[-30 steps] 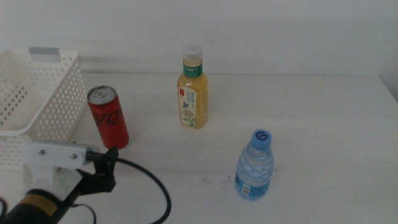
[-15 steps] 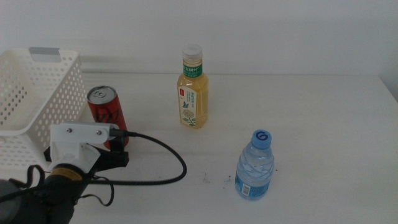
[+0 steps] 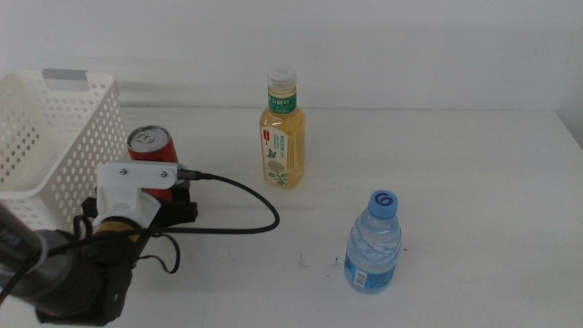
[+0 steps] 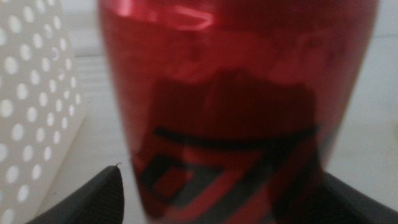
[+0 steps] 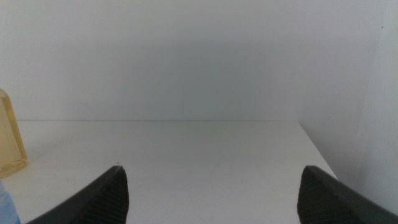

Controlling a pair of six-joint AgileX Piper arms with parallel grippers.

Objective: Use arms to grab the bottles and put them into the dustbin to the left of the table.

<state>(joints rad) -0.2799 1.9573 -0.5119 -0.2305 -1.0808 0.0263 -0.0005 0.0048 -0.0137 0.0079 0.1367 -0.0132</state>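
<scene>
Nothing has been put in the dustbin [image 3: 55, 137] yet, as far as its visible part shows: the red soda can [image 3: 151, 155], the yellow tea bottle [image 3: 281, 129] and the water bottle [image 3: 373, 244] are all seen upright on the counter [image 3: 455, 182]. The first grasp is judged to be not yet made. The left hand [image 3: 168, 202] is placed at the can, with its jaws spread wide to either side of the can body; in the left wrist view the can [image 4: 236, 106] fills the frame between them, and no contact can be made out. The right hand [image 5: 211, 186] is held wide open and empty, waiting out of the middle view, with bare counter ahead of it.

The can is set just beside the perforated wall of the dustbin [image 4: 31, 106], so little room is left on that side for a jaw. More open counter is found toward the tea bottle, which stands well apart. A lift over the rim will probably be needed. The water bottle is near the front, clear of everything.
</scene>
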